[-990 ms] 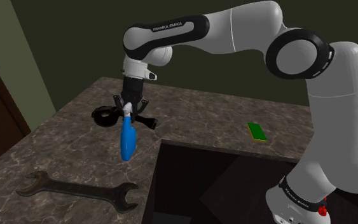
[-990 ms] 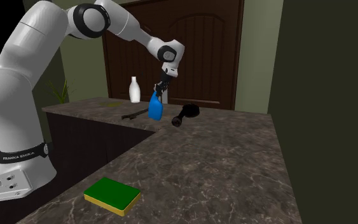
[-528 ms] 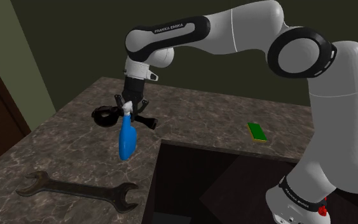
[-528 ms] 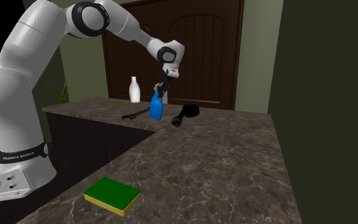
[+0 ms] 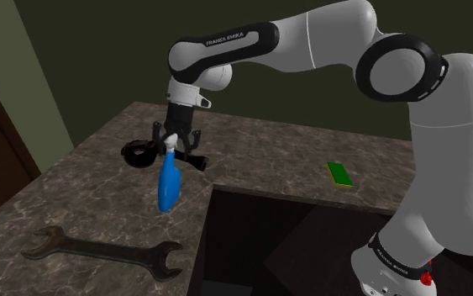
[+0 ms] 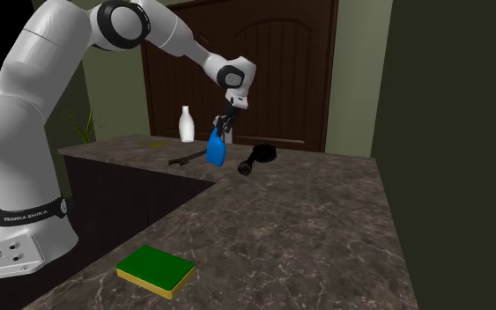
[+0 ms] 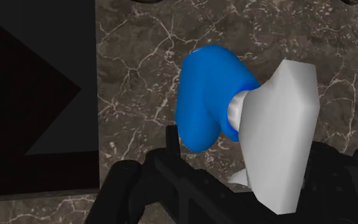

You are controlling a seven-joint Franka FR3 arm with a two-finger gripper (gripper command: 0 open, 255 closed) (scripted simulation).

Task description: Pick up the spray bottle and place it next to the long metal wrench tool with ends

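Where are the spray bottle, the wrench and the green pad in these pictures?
spray bottle [image 5: 168,187], shoulder view, on its blue body.
wrench [image 5: 100,248], shoulder view, on the middle of its shaft.
green pad [image 6: 156,266], second exterior view, on its green top face.

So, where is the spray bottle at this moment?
In the shoulder view the spray bottle stands on the counter, left of the middle, with the wrench nearer the camera.
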